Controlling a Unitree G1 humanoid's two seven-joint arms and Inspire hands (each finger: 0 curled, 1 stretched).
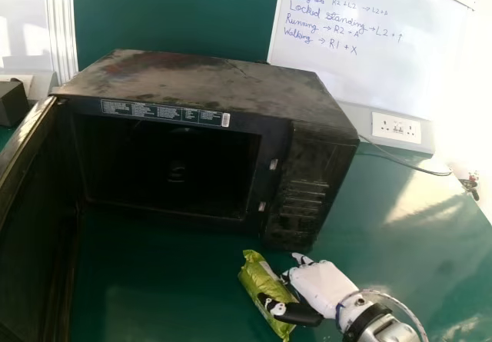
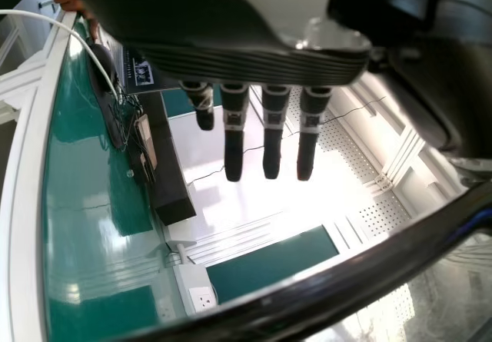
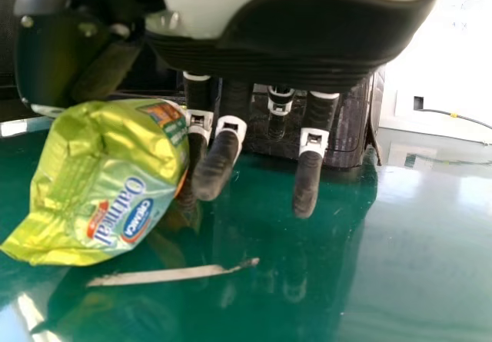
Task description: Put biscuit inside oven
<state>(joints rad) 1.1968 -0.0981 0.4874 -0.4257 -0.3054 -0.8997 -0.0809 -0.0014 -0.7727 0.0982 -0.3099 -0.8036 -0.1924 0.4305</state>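
I report my right hand (image 1: 319,282) above the green table (image 3: 307,280), fingers (image 3: 306,184) curled in a grip. One biscuit packet (image 3: 108,188), wrapper creased, noted in their hold. Pale strip (image 3: 161,276) lies near the packet; black oven (image 3: 355,123) stands beyond.
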